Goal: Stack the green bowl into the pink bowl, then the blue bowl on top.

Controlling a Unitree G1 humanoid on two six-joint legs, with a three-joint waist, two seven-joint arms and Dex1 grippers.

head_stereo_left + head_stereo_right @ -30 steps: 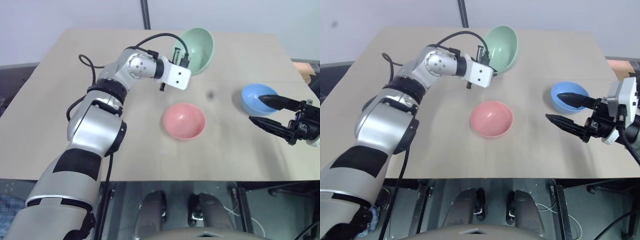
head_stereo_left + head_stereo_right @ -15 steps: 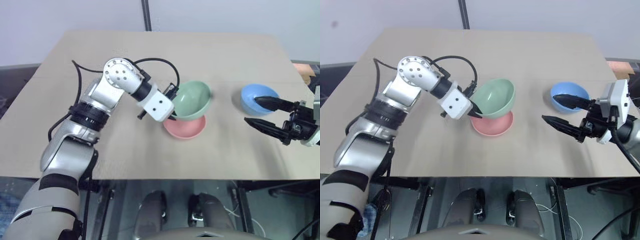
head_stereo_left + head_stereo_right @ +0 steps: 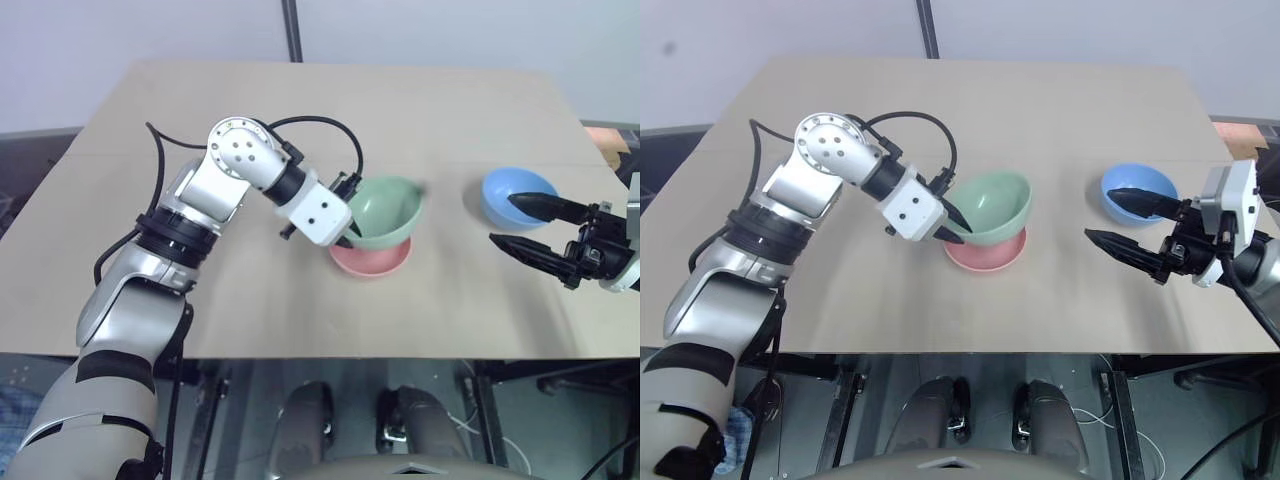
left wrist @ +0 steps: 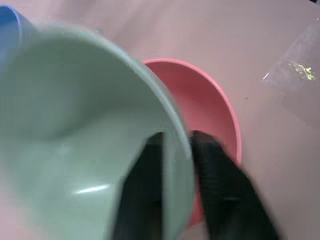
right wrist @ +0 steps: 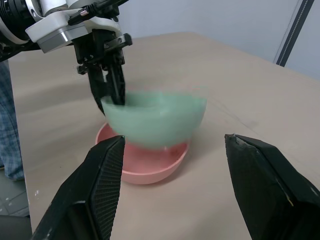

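Note:
The green bowl [image 3: 385, 208] sits tilted in the pink bowl [image 3: 378, 263] at the table's middle and looks blurred in the wrist views. My left gripper [image 3: 349, 231] is at its left rim. Its two black fingers [image 4: 145, 190] stand open, one inside and one outside the rim [image 4: 175, 135], with the pink bowl [image 4: 215, 115] showing beneath. The blue bowl [image 3: 512, 189] stands alone at the right. Just in front of it my right gripper [image 3: 503, 219] hovers level, open and empty, pointing toward the stacked bowls [image 5: 155, 120].
The bowls stand on a bare tan table [image 3: 250, 100]. A dark pole [image 3: 291, 30] rises behind its far edge. The table's front edge runs well short of both grippers.
My left arm carried the green bowl from the far side to above the pink bowl. Since half a second ago the fingers have parted and the bowl has dropped lower into the pink bowl. The right gripper stayed put.

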